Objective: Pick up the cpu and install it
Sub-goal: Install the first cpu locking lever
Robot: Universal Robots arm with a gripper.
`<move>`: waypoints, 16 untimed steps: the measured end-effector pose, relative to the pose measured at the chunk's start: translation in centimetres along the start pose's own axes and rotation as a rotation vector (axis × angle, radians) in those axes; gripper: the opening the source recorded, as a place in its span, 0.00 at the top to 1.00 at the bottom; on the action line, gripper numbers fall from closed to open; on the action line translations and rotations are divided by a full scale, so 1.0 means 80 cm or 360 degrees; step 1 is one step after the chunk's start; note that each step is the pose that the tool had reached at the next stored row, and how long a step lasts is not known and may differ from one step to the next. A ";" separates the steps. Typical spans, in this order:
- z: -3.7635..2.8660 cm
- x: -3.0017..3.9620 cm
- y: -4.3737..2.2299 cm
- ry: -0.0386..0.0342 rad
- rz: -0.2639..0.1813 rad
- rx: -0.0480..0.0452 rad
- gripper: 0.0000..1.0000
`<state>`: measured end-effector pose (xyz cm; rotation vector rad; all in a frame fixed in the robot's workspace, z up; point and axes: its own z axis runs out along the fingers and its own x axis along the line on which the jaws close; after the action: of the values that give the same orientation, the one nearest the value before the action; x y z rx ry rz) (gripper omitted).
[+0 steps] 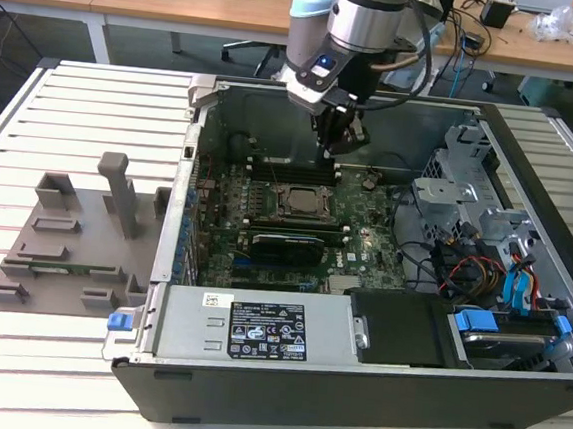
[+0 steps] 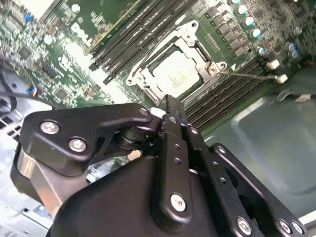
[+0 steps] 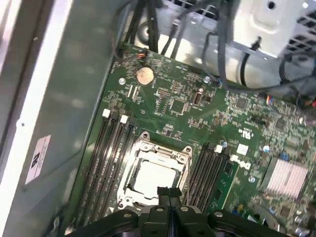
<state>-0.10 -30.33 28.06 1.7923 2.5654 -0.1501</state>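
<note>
1. Your gripper (image 1: 341, 139) hangs inside the computer case (image 1: 371, 398), above the socket frame (image 1: 299, 186). Fingers are pressed together with nothing between them.
2. In both wrist views you see the fingertips (image 2: 170, 106) (image 3: 162, 193) over one edge of the socket frame (image 2: 140, 79) (image 3: 143, 148), not touching it as far as shows.
3. The cpu (image 1: 301, 202) (image 2: 178, 74) (image 3: 153, 177) lies flat inside the socket frame, silvery lid up, apart from the gripper.
4. Memory slots (image 3: 111, 153) run along both sides of the socket frame.
5. The grey fixture (image 1: 65, 225) sits outside the case, well apart from the socket frame, toward the exterior view's left.
</note>
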 end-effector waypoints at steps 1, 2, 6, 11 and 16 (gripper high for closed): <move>0.0000 0.0000 0.0000 -0.0006 -0.0088 -0.0006 0.89; 0.0000 0.0000 0.0000 -0.0009 -0.0121 -0.0008 0.89; 0.0000 0.0000 0.0000 -0.0016 -0.0217 -0.0014 0.89; 0.0000 0.0000 0.0000 -0.0026 -0.0346 -0.0021 0.89; 0.0000 0.0000 0.0000 -0.0034 -0.0456 -0.0028 0.89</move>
<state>-0.10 -30.33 28.06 1.3998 2.7840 -0.1460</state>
